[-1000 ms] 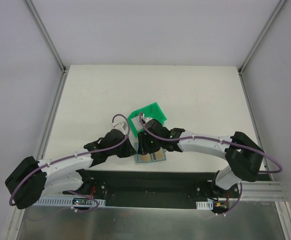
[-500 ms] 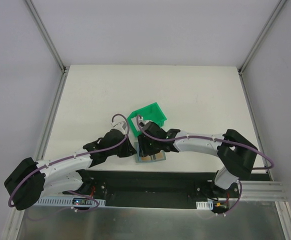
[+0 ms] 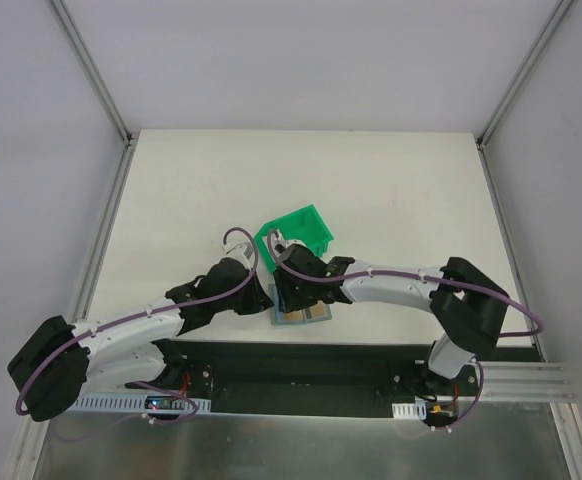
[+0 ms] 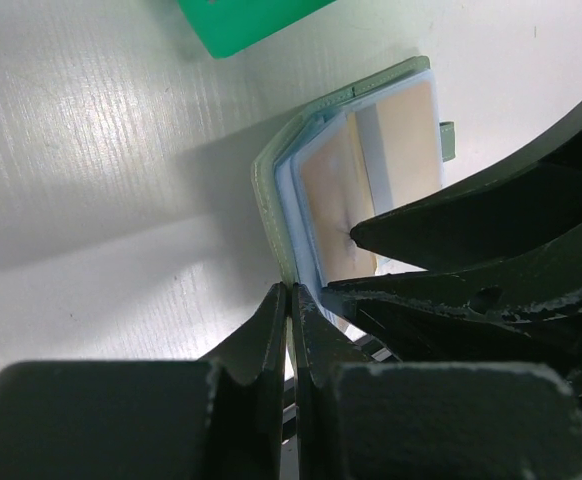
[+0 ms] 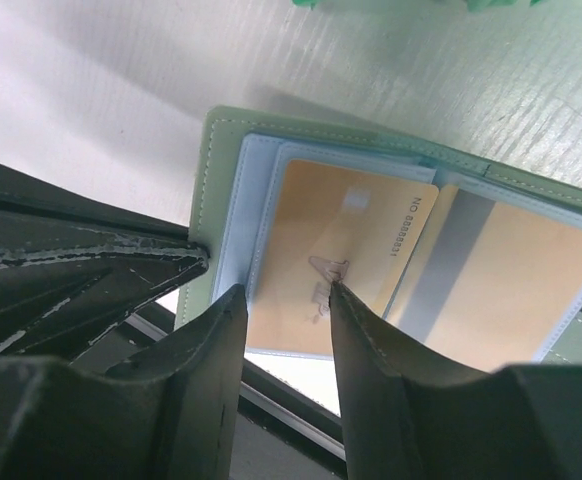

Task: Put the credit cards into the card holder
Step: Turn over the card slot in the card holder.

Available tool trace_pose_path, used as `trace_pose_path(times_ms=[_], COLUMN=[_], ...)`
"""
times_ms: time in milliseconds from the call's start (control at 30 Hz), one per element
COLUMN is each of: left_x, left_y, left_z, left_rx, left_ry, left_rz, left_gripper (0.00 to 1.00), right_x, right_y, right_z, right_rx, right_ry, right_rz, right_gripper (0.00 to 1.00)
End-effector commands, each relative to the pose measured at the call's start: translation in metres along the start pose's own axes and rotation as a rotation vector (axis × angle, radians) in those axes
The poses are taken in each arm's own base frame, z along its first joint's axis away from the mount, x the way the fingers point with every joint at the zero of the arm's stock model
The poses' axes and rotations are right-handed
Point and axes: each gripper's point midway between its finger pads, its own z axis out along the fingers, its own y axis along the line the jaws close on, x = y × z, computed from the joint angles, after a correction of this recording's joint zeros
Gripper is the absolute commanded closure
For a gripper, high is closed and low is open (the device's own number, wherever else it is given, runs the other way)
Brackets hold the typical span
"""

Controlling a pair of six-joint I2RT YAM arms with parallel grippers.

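Note:
The card holder [image 3: 307, 316] lies open at the table's near edge, its grey-green cover [image 5: 214, 150] spread flat. Two tan-orange credit cards [image 5: 341, 225] [image 5: 541, 275] sit in its clear inner pockets. My left gripper [image 4: 291, 290] is shut on the cover's left edge [image 4: 267, 205], pinching that leaf. My right gripper [image 5: 286, 290] hovers over the left card with its jaws apart and nothing between them. One fingertip [image 5: 335, 290] touches the card's face. In the top view both grippers [image 3: 271, 298] [image 3: 291, 297] meet over the holder and hide most of it.
A bright green plastic bin [image 3: 296, 230] stands tilted just behind the holder, close to both wrists. The dark rail of the arm bases [image 3: 301, 355] runs right below the holder. White tabletop [image 3: 391, 190] stretches behind and to both sides.
The right arm has drawn slightly left over the holder and its jaws have narrowed a little. The left gripper keeps its pinch on the cover's edge.

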Motion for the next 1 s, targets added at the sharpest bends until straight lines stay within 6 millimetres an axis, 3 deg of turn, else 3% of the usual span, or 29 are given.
trace_pose_path(times_ms=[0,567,967], left_x=[-0.009,-0.005,-0.004], left_y=[-0.011,-0.003,-0.002], left_z=[-0.004,-0.003,-0.002], left_rx=[0.032,0.013,0.007], left_ry=[-0.025,-0.019,-0.017], left_rz=[-0.008,-0.003,-0.002], left_gripper=[1.0,1.0,1.0], right_x=[-0.012,-0.023,-0.022], right_y=[-0.001,-0.011,-0.039], right_z=[-0.012,-0.037,-0.053], right_rx=[0.04,0.082,0.211], right_ry=[-0.043,-0.116,-0.135], right_rz=[-0.023,-0.029,-0.034], right_gripper=[0.6,0.67,0.69])
